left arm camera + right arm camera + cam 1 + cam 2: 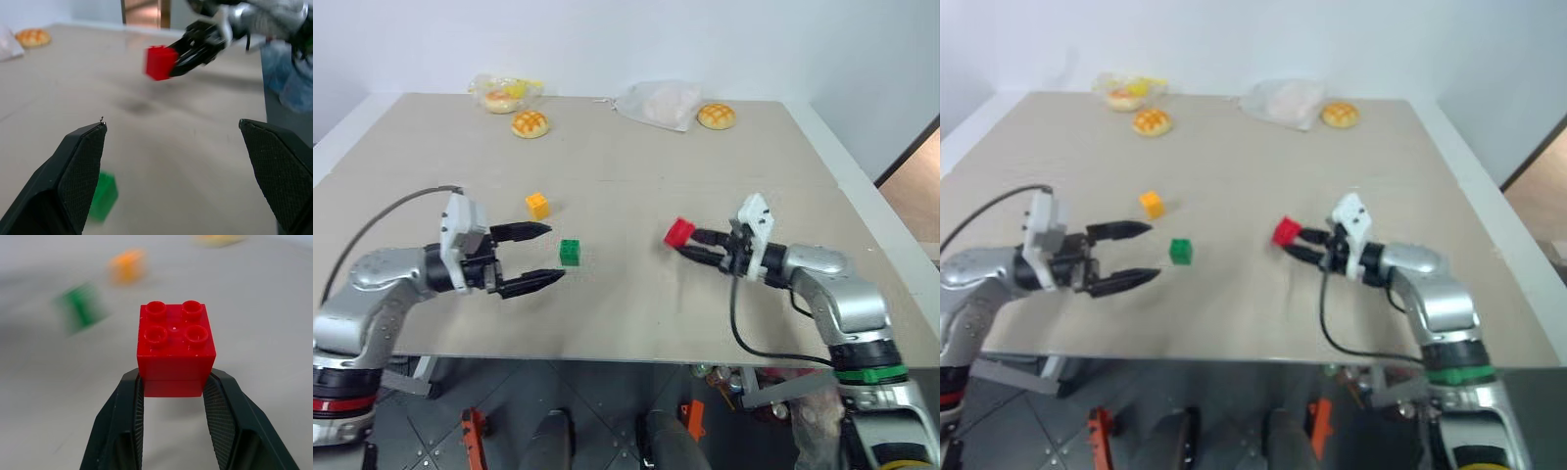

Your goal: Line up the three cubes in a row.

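Buns (pixel 530 123) and a bag (pixel 658 103) sit far back on my surface (pixel 636 294), nothing blocking. Green cube (pixel 570 252) and orange cube (pixel 537 205) lie near my left hand (pixel 536 257), fingers apart, level. Right hand (pixel 689 245) clamps the red cube (pixel 678 232) above the surface.

The left gripper (pixel 536 258) hovers above the near left part of the beige worktop (pixel 636 304), its two black fingers spread wide and pointing level toward the right. The right gripper (pixel 690 243), above the near right part, points left, its fingers clamped on the small red studded plastic cube (pixel 175 346), held clear of the surface.
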{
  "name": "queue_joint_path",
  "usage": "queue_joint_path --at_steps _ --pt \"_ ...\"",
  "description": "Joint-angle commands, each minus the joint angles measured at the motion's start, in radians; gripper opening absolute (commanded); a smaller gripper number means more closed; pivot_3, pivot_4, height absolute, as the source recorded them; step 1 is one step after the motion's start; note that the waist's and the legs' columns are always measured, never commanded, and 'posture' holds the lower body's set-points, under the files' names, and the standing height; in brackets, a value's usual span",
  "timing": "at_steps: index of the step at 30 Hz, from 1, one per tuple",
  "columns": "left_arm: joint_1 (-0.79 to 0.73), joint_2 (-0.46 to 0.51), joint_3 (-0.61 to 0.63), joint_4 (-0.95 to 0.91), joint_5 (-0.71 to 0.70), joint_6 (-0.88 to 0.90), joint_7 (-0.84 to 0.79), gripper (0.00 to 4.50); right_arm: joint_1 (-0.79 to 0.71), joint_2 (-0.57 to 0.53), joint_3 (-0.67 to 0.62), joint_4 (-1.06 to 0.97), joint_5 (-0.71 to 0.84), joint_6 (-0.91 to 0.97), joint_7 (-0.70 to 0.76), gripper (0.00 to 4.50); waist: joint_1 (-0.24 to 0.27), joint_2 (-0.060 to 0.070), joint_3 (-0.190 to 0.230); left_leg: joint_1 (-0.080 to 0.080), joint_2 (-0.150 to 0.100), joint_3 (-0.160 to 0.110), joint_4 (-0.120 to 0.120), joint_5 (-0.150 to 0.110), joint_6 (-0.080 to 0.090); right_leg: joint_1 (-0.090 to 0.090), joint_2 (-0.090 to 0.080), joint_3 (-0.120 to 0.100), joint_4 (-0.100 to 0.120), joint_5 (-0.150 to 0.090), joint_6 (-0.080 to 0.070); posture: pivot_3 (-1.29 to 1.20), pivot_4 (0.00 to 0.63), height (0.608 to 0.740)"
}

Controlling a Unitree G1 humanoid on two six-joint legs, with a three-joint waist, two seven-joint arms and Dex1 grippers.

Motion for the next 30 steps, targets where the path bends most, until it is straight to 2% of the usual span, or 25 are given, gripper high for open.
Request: queue_joint_path --at_steps 1,7,19,27,29,30 --pt "0.026 0.044 0.060 0.037 -0.004 -0.027 -0.071 4.50 -0.077 -0.002 0.037 0.106 -0.024 -0.113 0.130 1.18 -0.006 0.000 0.000 0.000 0.000 0.000 0.000 0.000 0.000 0.000 0.000 0.000 0.000 0.000 0.000 0.00 0.150 0.740" --pt "0.126 0.075 0.085 0.090 0.052 -0.103 -0.125 4.50 -0.182 0.050 0.091 0.295 -0.090 -0.282 0.221 1.18 -0.018 0.000 0.000 0.001 0.002 0.002 0.000 0.000 0.000 -0.001 0.001 0.000 0.000 0.001 -0.002 0.00 0.150 0.740" --pt "0.200 0.029 0.099 -0.032 0.021 -0.079 -0.042 4.50 -0.260 0.103 0.163 0.489 -0.157 -0.424 0.388 1.18 -0.012 0.000 0.000 0.000 0.003 0.002 -0.001 0.000 -0.001 -0.002 0.002 0.000 0.001 0.001 -0.002 0.00 0.150 0.740" --pt "0.214 0.029 0.114 -0.056 0.012 -0.072 -0.017 4.50 -0.300 0.134 0.182 0.621 -0.230 -0.512 0.364 1.18 -0.015 0.000 0.000 0.000 0.003 0.002 -0.001 0.000 -0.001 -0.002 0.002 0.000 0.002 0.001 -0.003 0.00 0.150 0.740" --pt "0.230 0.025 0.116 -0.069 0.017 -0.077 -0.006 4.50 -0.315 0.144 0.193 0.674 -0.263 -0.538 0.339 2.25 -0.017 0.000 0.000 0.001 0.004 0.002 -0.001 0.000 -0.001 -0.002 0.002 0.000 0.002 0.002 -0.003 0.00 0.150 0.740" --pt "0.235 0.023 0.116 -0.073 0.018 -0.079 -0.002 4.50 -0.322 0.148 0.195 0.694 -0.274 -0.546 0.333 2.59 -0.016 0.000 0.000 0.002 0.004 0.003 -0.001 0.000 -0.001 -0.001 0.002 0.000 0.002 0.002 -0.003 0.00 0.150 0.740"
